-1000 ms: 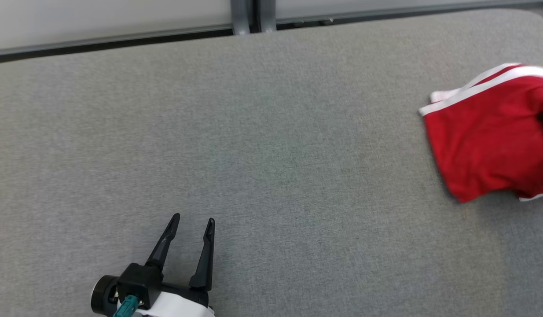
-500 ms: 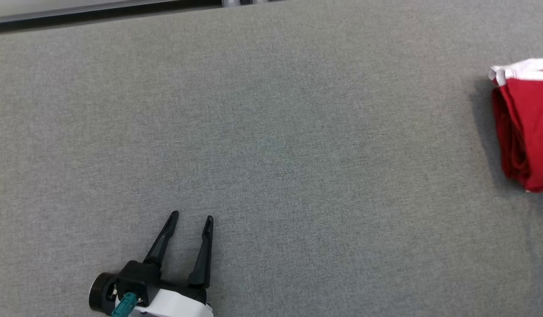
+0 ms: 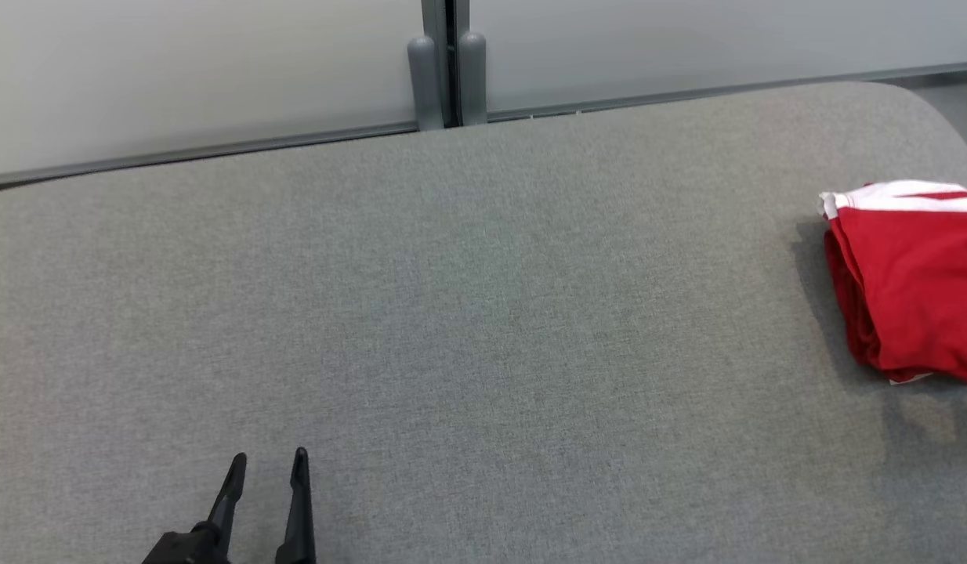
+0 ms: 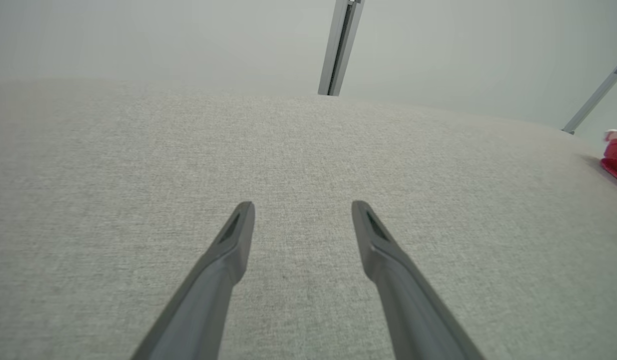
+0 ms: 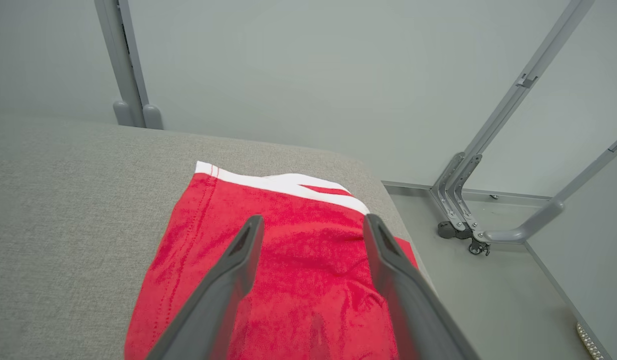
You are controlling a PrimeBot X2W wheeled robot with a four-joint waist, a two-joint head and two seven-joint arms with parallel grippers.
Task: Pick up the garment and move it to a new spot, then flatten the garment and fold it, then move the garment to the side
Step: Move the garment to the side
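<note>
Folded garment (image 3: 907, 290) at right edge of table (image 3: 483, 313); left gripper (image 3: 269, 456), right gripper (image 5: 312, 220) parted, empty; post (image 3: 440, 78) behind.

Garment (image 3: 910, 290) on table's (image 3: 483, 313) right edge; left fingers (image 3: 298, 501) front-left.

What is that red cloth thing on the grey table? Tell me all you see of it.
The red garment with white trim is soft knit-looking cloth, folded into a compact, slightly rumpled stack. It lies near the right edge of the grey fabric-covered table. The right gripper hovers open over it; contact unclear.
</note>
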